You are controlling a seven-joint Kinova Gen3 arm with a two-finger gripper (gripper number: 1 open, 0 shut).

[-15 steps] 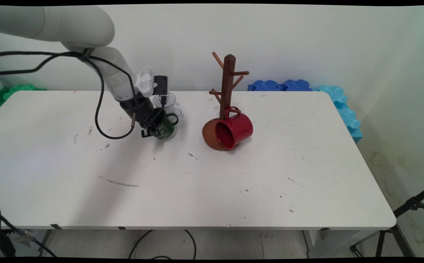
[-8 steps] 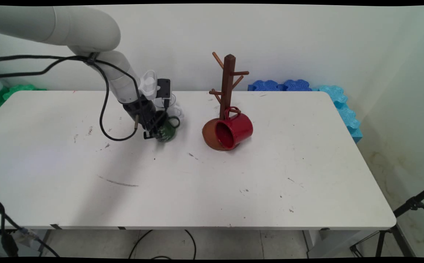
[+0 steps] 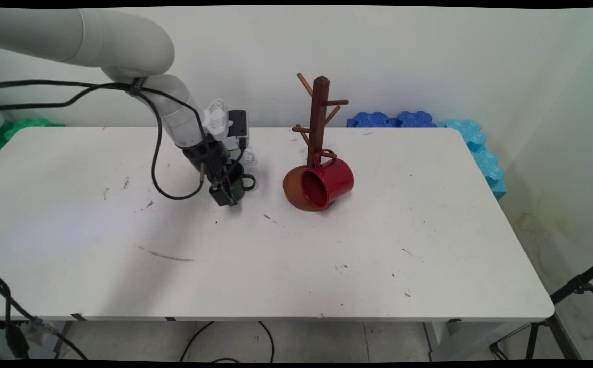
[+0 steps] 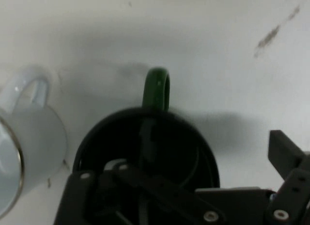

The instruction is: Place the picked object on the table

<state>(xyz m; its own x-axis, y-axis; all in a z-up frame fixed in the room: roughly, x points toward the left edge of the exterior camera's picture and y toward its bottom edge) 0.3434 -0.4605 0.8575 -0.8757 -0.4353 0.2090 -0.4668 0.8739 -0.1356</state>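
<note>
**Green mug between my fingers**

Since a second ago, my gripper [image 3: 223, 191] has slid right with the green mug [image 3: 238, 185], toward the mug tree [image 3: 319, 128]. One finger [image 4: 145, 142] reaches down inside the mug's dark bowl; the other finger [image 4: 286, 154] stands outside its rim, so my fingers straddle the wall, whether pinching it I cannot tell. Its handle [image 4: 156, 88] points away from me. A white mug [image 4: 26, 137] lies just beside it on the white table [image 3: 296, 255].
</note>
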